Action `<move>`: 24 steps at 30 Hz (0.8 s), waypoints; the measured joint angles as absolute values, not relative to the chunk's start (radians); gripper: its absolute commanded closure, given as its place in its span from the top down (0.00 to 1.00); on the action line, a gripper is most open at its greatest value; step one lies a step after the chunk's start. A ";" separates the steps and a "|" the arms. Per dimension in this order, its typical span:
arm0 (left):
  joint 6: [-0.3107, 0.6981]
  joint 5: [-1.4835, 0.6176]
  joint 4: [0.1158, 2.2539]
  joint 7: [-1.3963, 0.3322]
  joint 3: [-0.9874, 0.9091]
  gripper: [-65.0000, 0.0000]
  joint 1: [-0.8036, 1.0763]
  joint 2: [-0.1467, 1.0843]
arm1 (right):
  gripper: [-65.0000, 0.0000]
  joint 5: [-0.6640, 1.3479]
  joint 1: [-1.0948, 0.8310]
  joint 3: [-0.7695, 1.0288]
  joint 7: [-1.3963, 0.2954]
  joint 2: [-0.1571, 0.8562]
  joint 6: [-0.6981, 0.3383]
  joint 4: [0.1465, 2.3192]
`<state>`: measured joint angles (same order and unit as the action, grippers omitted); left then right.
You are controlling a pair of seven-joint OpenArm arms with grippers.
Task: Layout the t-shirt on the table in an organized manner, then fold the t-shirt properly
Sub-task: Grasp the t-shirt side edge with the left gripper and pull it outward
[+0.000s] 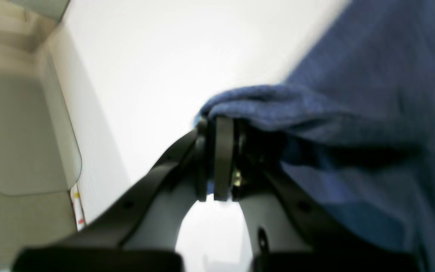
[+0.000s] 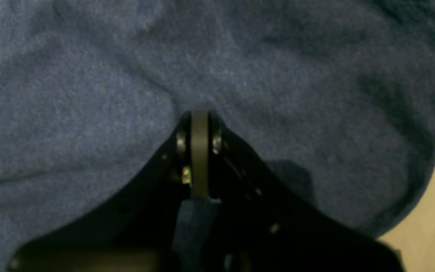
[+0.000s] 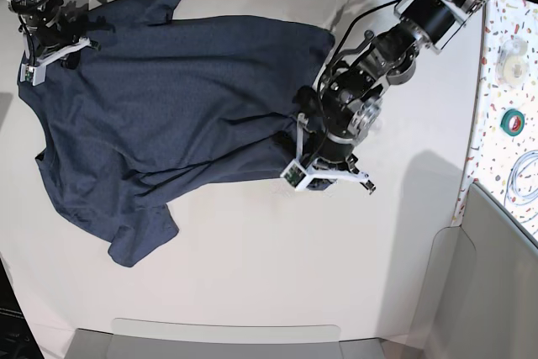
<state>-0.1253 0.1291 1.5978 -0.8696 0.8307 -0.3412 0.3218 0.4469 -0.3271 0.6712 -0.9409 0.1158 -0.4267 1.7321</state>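
While both arms are raised above the table, the left gripper [image 1: 217,158] has its black jaws pressed together on a bunched edge of the dark heathered navy-blue cotton t-shirt [image 3: 168,107]; a roll of fabric mounds over the fingertips in the left wrist view. The right gripper [image 2: 199,151] is likewise closed, with nothing between its jaws and the garment filling nearly the whole wrist view.

Landmark: the t-shirt. It lies on the smooth white table [image 3: 252,275], partly spread, plain side up, no lettering visible. The left gripper holds the edge nearest the speckled confetti-patterned strip [image 3: 504,81]; the right gripper hovers empty over the opposite far corner. The edge of the shirt towards the camera is wrinkled and bunched, with a flap of cloth lying at an angle there.

Risks, as judgement:
- The left pinch looks shallow and taken on a roll, so it could slip under tension.
- If the pinch has caught two layers, pulling would drag the lower layer and deepen the creases.
- Uneven pulling between the arms would skew the shirt instead of flattening it.

Count: one t-shirt, one table, two grippers, one speckled strip.
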 measured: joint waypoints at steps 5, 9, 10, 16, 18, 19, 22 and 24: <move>-0.117 0.123 1.356 -0.840 0.748 0.03 -0.464 0.207 | 0.00 0.448 -0.335 0.670 -0.937 0.118 -0.427 1.732; -0.122 0.128 1.217 -0.780 0.635 0.04 -0.537 0.157 | 0.00 0.451 -0.340 0.670 -0.932 0.116 -0.427 1.732; -0.118 0.125 1.189 -0.773 0.619 0.04 -0.557 0.158 | 0.00 0.454 -0.342 0.670 -0.930 0.116 -0.427 1.732; -0.122 0.125 1.000 -0.759 0.556 0.07 -0.647 0.159 | 0.00 0.454 -0.344 0.670 -0.931 0.116 -0.427 1.732; -0.122 0.126 0.944 -0.757 0.538 0.17 -0.660 0.158 | 0.00 0.455 -0.344 0.670 -0.931 0.116 -0.427 1.732; -0.123 0.126 0.927 -0.757 0.536 0.25 -0.662 0.159 | 0.00 0.455 -0.344 0.670 -0.929 0.115 -0.427 1.732; -0.125 0.128 0.905 -0.758 0.537 0.55 -0.657 0.161 | 0.00 0.455 -0.344 0.670 -0.931 0.115 -0.427 1.732; -0.124 0.128 0.921 -0.757 0.535 0.65 -0.642 0.160 | 0.00 0.455 -0.344 0.670 -0.930 0.115 -0.427 1.732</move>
